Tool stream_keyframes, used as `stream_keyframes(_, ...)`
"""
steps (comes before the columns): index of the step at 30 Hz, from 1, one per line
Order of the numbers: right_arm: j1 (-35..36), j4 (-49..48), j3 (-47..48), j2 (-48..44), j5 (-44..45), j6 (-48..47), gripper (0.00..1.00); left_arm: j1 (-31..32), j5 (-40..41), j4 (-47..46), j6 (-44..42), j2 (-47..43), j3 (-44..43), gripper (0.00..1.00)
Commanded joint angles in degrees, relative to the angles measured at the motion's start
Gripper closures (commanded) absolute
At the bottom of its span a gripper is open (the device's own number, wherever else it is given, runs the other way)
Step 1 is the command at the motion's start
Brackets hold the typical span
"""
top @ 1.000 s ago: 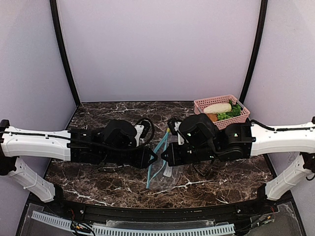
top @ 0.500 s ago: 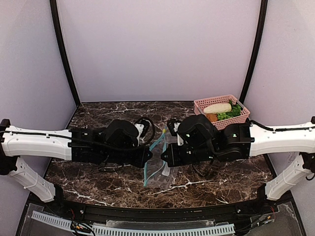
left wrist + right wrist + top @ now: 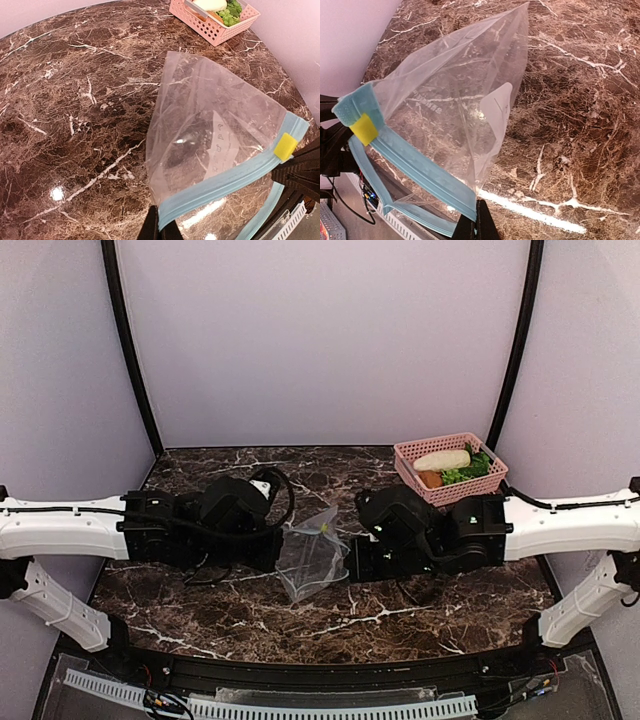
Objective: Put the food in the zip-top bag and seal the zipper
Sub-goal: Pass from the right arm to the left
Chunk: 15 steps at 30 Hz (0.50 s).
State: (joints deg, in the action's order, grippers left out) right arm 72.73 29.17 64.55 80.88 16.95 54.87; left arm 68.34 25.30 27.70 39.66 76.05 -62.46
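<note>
The clear zip-top bag [image 3: 312, 558] hangs between my two grippers over the table's middle. Its teal zipper [image 3: 225, 181] is split into two lips, joined at a yellow slider [image 3: 285, 146]. My left gripper [image 3: 160, 229] is shut on one lip. My right gripper [image 3: 476, 225] is shut on the other lip [image 3: 420, 167]. The bag's mouth is held open and the bag is empty, with a white label [image 3: 496, 107] on its side. The food lies in a pink basket [image 3: 412, 452] at the back right: a brown-orange lump [image 3: 432, 479], green leafy pieces [image 3: 470, 468] and a white piece [image 3: 440, 459].
The dark marble table [image 3: 200, 600] carries only the basket and the bag. The basket also shows in the left wrist view [image 3: 200, 22]. Black frame posts [image 3: 130, 350] and lilac walls close the back and sides. A black rail [image 3: 320, 675] runs along the near edge.
The two grippers have drawn apart, the left arm going left and the right a little right. The bag, before a narrow upright fold between them, is now spread with its mouth open.
</note>
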Motion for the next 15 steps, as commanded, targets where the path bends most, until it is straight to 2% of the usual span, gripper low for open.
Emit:
stream_keyframes(1, -0.3, 2.8, 1.4, 3.0, 3.3, 1.6, 0.97, 0.1, -2.1, -1.2, 0.4, 1.4, 0.3, 0.99)
stream_keyframes(4, -0.3, 1.8, 2.5, 4.3, 3.3, 1.0, 0.90, 0.2, -4.4, -3.0, 1.0, 3.1, 0.2, 0.99)
stream_keyframes(9, -0.3, 0.1, 3.5, 5.6, 4.0, 0.4, 0.69, 0.5, -5.7, -5.4, 1.7, 4.4, 0.3, 0.99)
stream_keyframes(15, -0.5, -1.7, 2.8, 6.4, 5.0, 1.4, 0.55, 0.6, -6.5, -6.4, 2.5, 4.9, 0.7, 0.99)
